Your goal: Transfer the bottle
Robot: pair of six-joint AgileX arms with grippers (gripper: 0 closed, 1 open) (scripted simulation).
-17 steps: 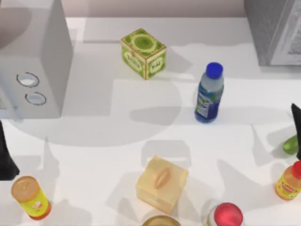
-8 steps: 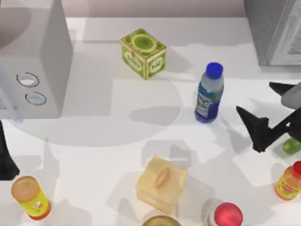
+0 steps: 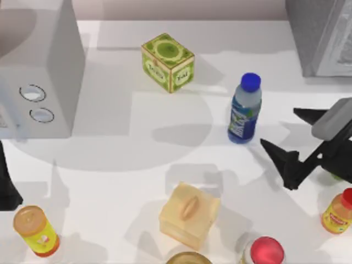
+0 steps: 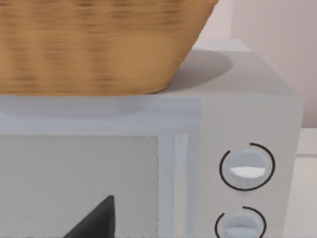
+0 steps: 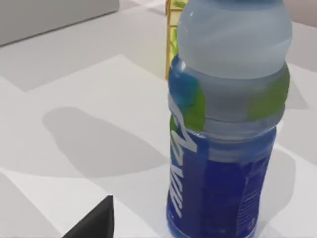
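The bottle (image 3: 245, 110) stands upright right of the table's centre, clear bluish plastic with a blue cap and a blue-green-white label. The right wrist view has the bottle (image 5: 223, 139) close up, with one dark fingertip (image 5: 94, 220) low in the picture. My right gripper (image 3: 278, 127) is open just to the right of the bottle, its two dark fingers pointing left at it without touching. My left arm (image 3: 5, 184) is parked at the table's left edge.
A grey microwave (image 3: 38, 71) stands at the back left with a wicker basket (image 4: 99, 44) on top. A green box (image 3: 168, 61), a tan box (image 3: 188, 214), a yellow orange-lidded bottle (image 3: 36, 231), a yellow red-capped bottle (image 3: 338, 212) and a red-topped item (image 3: 265, 252) stand around.
My right gripper has come in from the right edge and moved left toward the bottle, fingers spread. The bottle and the left arm have not moved.
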